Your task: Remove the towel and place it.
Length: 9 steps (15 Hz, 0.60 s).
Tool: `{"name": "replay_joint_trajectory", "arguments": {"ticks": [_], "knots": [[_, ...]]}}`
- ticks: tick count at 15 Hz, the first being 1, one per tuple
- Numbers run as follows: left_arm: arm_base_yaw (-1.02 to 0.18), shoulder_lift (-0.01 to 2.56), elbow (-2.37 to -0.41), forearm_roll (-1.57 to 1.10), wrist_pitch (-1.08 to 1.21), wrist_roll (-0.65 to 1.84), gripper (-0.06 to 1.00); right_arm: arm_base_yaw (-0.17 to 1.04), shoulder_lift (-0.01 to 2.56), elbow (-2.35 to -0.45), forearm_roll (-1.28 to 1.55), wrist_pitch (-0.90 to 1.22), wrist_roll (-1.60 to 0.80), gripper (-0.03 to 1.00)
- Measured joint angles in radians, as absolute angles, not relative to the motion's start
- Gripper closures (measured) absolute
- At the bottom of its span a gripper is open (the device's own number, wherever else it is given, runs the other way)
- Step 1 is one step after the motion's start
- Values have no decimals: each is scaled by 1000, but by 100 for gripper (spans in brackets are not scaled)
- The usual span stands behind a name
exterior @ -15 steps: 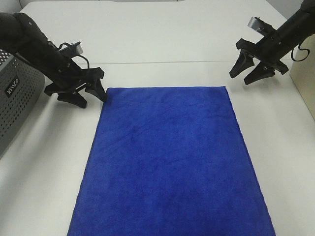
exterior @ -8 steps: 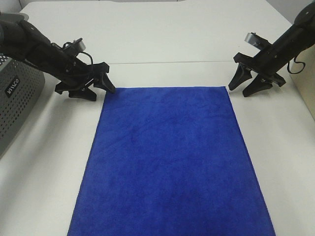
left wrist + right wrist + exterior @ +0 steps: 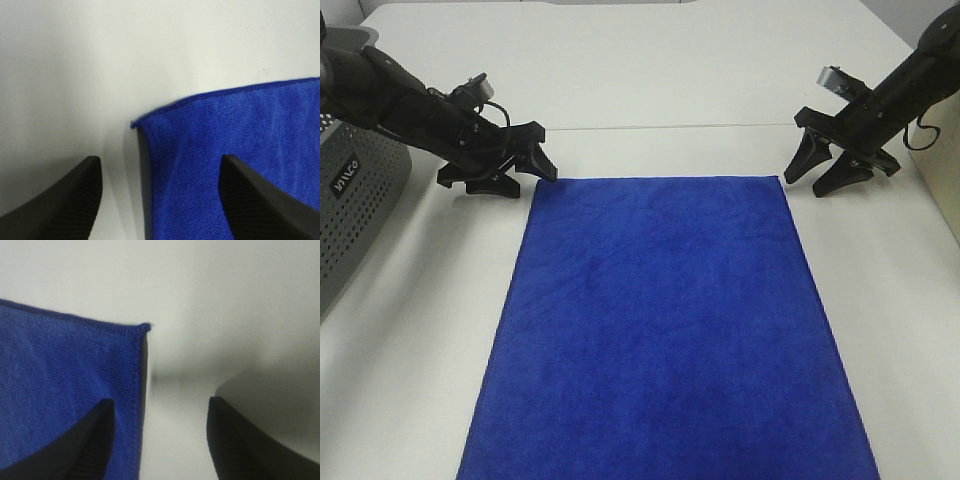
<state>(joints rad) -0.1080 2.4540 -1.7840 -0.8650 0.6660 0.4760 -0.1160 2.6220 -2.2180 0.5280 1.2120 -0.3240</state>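
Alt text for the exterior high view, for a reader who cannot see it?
A large rectangular deep royal-blue plush towel lies flat on a white table, its near end out of frame. The black left gripper and black right gripper hang open at its two far corners. A grey perforated basket sits at the left edge.

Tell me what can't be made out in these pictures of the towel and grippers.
- The towel: near edge and corners, exterior high view, cut off by the bottom edge.
- The grey basket: its contents, exterior high view, cut off by the left edge.
- Whether the left gripper or right gripper touches the towel: wrist views give no height, and it is too small in the exterior view.
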Motion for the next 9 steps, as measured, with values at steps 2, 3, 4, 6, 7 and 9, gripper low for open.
{"name": "replay_joint_trajectory", "arguments": {"ticks": [2, 3, 4, 6, 7, 9], "knots": [[-108, 2460, -1784, -905, 660, 520, 32, -116, 2637, -2222, 576, 1212, -325, 40], [-108, 2462, -1784, -918, 660, 537, 32, -116, 2644, -2223, 603, 1212, -325, 40], [-108, 2463, -1784, -927, 660, 544, 32, -116, 2653, -2223, 627, 1212, -325, 40], [-108, 2464, -1784, -933, 668, 547, 32, -112, 2665, -2228, 662, 1215, -325, 40], [-126, 2465, -1784, -934, 671, 551, 33, -94, 2672, -2232, 675, 1214, -325, 40], [-146, 2470, -1785, -935, 668, 551, 38, -75, 2675, -2233, 680, 1204, -325, 41]]}}
